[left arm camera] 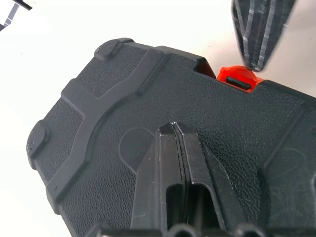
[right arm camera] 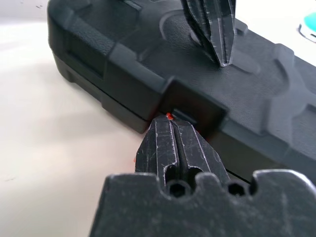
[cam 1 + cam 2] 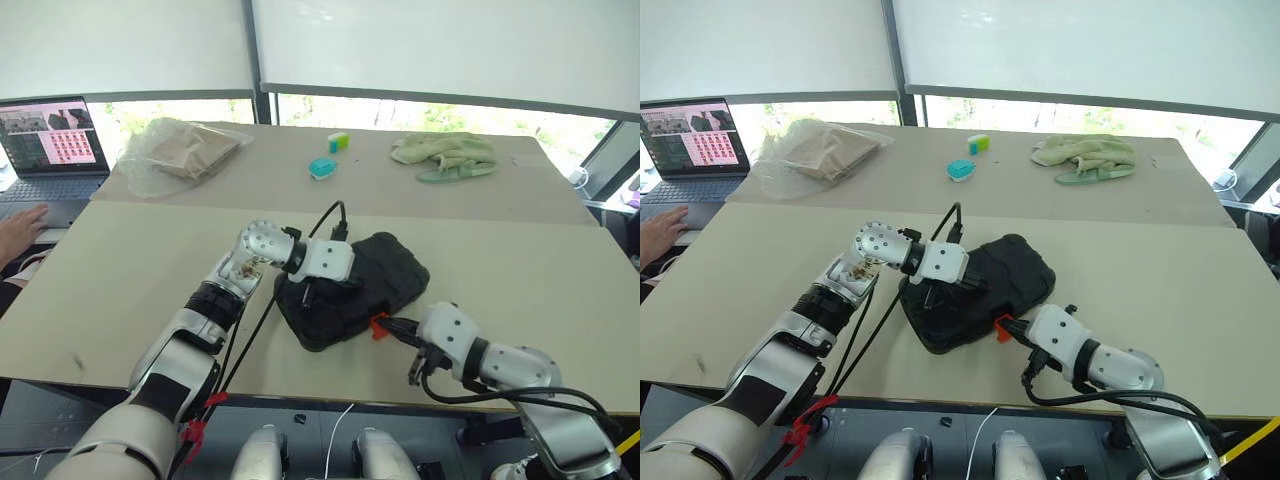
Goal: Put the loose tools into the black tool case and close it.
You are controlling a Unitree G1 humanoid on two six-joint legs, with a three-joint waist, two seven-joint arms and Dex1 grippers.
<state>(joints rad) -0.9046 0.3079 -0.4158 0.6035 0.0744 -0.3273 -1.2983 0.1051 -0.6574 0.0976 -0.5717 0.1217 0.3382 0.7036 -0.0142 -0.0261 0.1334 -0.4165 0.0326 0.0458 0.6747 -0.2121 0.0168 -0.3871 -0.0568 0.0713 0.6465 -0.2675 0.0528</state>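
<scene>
Latching the closed black tool case point(image 3: 352, 290).
Your left gripper point(image 1: 174, 129), pressed together, pins the lid; your right gripper point(image 2: 172, 124), also pressed together, should push the orange latch point(image 3: 379, 326) home.

One black tool case point(image 3: 352, 288), lid down, one orange latch point(image 3: 379, 326) on front edge. Loose tools on table: none visible.

Two grippers: left gripper point(image 3: 312, 296) on case lid, right gripper point(image 3: 398, 326) at latch; two black fingers each, pressed together.

Two small objects on far table: one teal point(image 3: 322, 168), one green-and-teal block point(image 3: 338, 142).

One green cloth point(image 3: 446, 156). One clear plastic bag point(image 3: 182, 152) with brown contents. One laptop point(image 3: 50, 146), one person's hand point(image 3: 20, 232) beside it.

Two tabletops point(image 3: 140, 280), butted edge to edge.
</scene>
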